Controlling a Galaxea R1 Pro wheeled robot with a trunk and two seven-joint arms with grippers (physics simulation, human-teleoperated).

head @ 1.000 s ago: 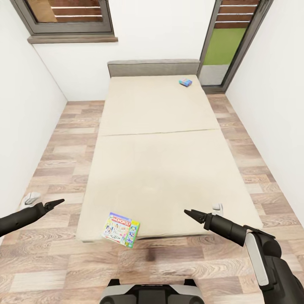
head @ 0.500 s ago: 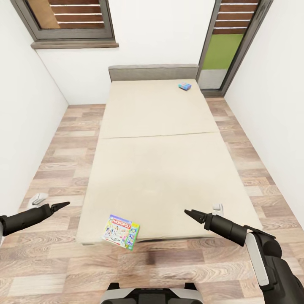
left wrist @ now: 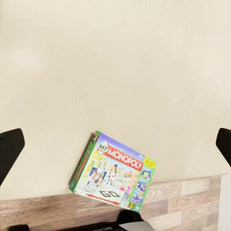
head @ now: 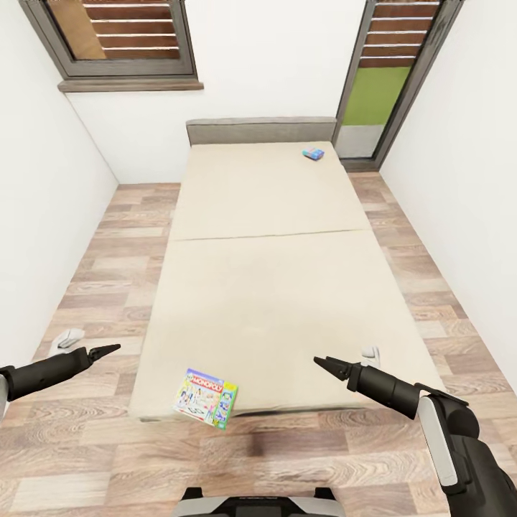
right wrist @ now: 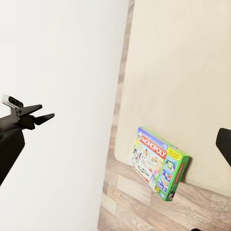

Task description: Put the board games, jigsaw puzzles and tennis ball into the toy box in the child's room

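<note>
The flat green-edged Monopoly board game box [head: 207, 397] lay at the near edge of the wide cream mattress of the bed [head: 273, 287], one corner overhanging the wood plank floor [head: 108, 459]. The small blue board game box [head: 313, 153] sat well apart from it, at the far right corner just before the grey headboard [head: 262, 131]. Neither box was held, so by my reading the bed's share of the task was not yet begun; how the table's toys stood could not be judged.

The black left gripper [head: 108, 350] hung over the floor beside the bed's left edge, and the black right gripper [head: 327, 364] hovered above the mattress; both looked wide open and empty. Nothing lay between either gripper and the near box. White walls [head: 36, 215], a dark-framed window [head: 118, 36] and a glazed door [head: 377, 93] enclosed the bed.
</note>
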